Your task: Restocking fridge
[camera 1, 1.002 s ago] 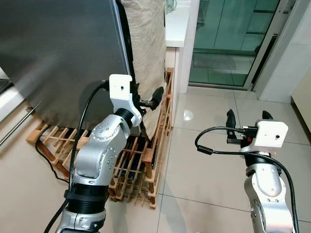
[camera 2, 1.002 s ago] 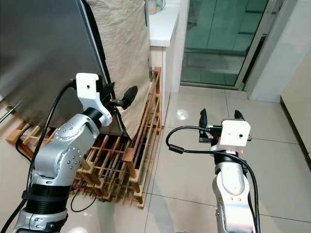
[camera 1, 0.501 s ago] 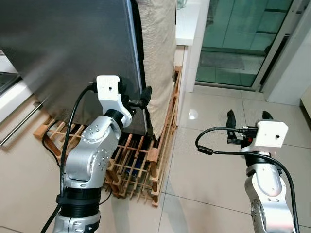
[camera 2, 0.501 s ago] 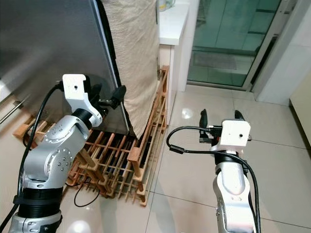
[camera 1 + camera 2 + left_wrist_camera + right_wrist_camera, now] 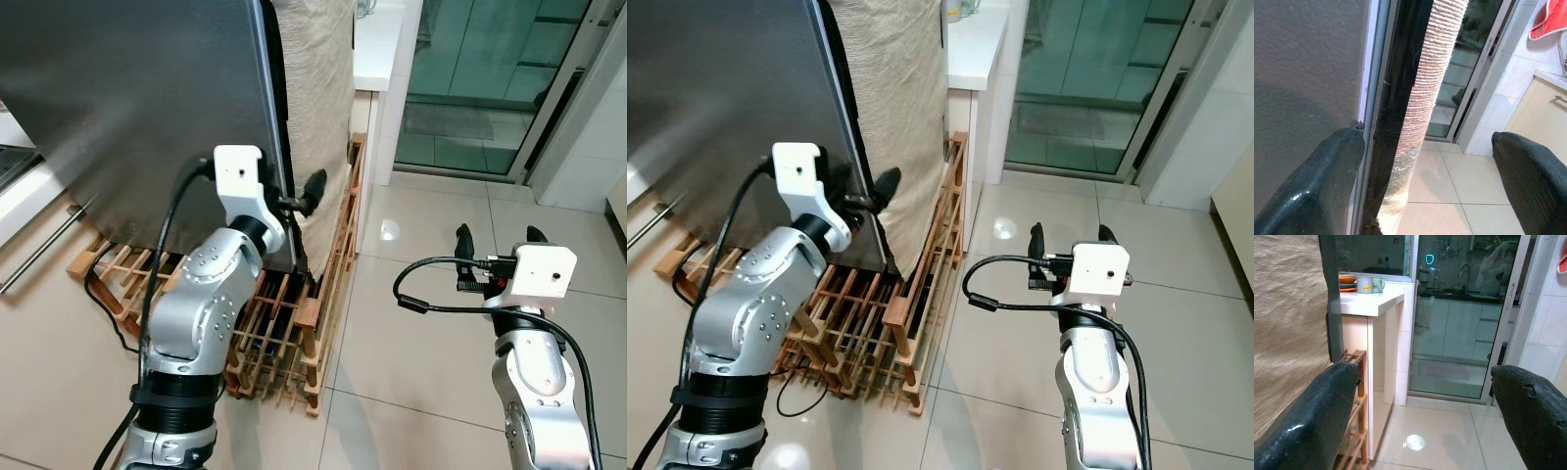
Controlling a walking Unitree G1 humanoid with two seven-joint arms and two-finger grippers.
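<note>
Two arms of brushed silver metal with rounded, screw-studded joint housings and black collar rings. Each wrist bears a white box-shaped camera module. Left gripper (image 5: 300, 201) and right gripper (image 5: 495, 239): two long, glossy black fingers each. Black cables loop along both arms; connector details appear indistinct.

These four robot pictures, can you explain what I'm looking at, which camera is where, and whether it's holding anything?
It is a humanoid robot with two silver arms, each ending in a hand of two long black fingers. The two wide pictures come from cameras on its head, looking down. The two close pictures come from cameras on its wrists, looking out between the fingers. The left hand is open at the edge of the dark grey fridge door, with the edge between its fingers. Beside the door hangs a beige woven cloth, above a wooden rack on the tiled floor. The right hand is open over the floor, holding nothing.
</note>
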